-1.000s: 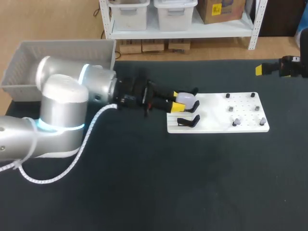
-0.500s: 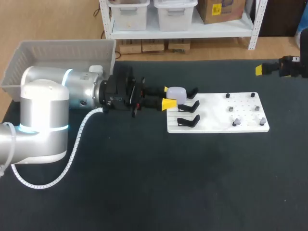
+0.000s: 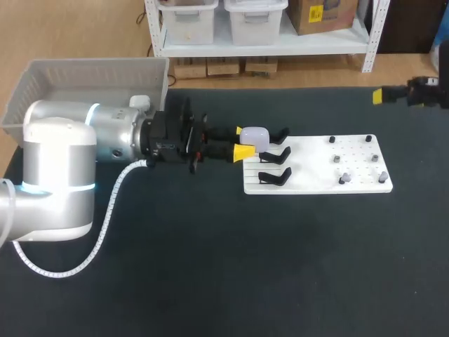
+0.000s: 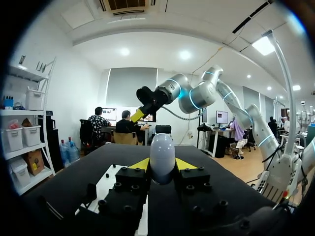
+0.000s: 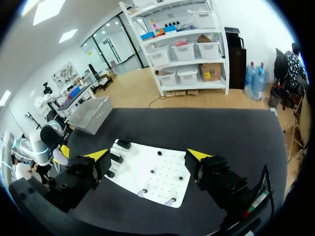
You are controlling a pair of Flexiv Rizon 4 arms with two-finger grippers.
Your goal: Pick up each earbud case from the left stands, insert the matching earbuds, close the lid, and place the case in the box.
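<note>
The case point(image 3: 257, 135) was pinched between the left gripper's point(image 3: 242, 141) fingers at the board's point(image 3: 316, 168) far left corner, beside the stands point(image 3: 275, 177). The right gripper point(image 5: 147, 155) was held spread wide above the table's far right edge. The box point(image 3: 42, 77) was set at the table's far left corner.

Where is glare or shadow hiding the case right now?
Head view: even light, no hard shadows; the pale case in the left jaws partly blends into the white board. Left wrist view: ceiling lamps glare overhead, yet the case shows clearly, softly lit. Right wrist view: case too small to judge.
</note>
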